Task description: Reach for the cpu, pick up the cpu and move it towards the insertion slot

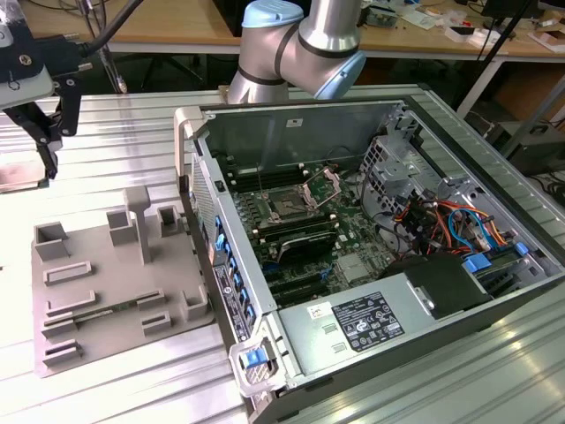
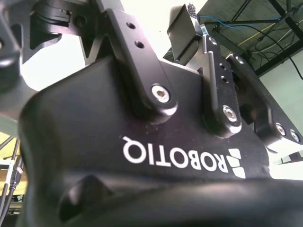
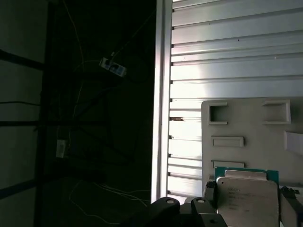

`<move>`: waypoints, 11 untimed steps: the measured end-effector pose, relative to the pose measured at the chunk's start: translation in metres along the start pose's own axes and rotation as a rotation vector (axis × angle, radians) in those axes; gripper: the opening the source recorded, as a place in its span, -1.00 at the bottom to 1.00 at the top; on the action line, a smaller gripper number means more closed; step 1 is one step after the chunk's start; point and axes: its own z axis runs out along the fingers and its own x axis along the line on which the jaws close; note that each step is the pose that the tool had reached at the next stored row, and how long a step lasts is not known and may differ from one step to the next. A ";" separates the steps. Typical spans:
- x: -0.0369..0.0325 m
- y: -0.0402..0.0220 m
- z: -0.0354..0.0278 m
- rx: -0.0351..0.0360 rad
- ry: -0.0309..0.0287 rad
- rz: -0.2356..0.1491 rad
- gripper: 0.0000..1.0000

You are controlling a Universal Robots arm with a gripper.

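Claw: the gripper (image 1: 48,141) hangs over the slatted table (image 1: 132,115), off the near corner of the grey tray (image 1: 115,291). It looks clamped on the cpu.
Fingers: two. In the first wrist view one finger (image 3: 209,196) sits tight against one edge of the chip and its twin against the opposite edge.
Cpu: one, the cpu (image 3: 246,198), between the claw's fingers with its silvery top facing the camera and its green rim showing along one side. Judging by how large it looks against the tray beneath, it is clear of the tray.
Why held so: an edge grip probably keeps the chip flat and leaves its underside free.
Tray: one, below the claw and reaching away from it toward the case. In the first wrist view at least four raised frames show on it beyond the chip.
Insertion slot: one, the insertion slot (image 1: 287,208), well apart from the claw toward the exterior view's right, past the wall of the computer case (image 1: 353,124).
Why open: the case lies on its side with the board facing up. The slot's metal frame looks swung up, probably to leave the dark socket uncovered from above.
Progress: the cpu is in the grasp and far from the slot.
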 end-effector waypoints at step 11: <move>-0.0061 -0.0004 0.0000 0.0000 0.0000 0.000 0.09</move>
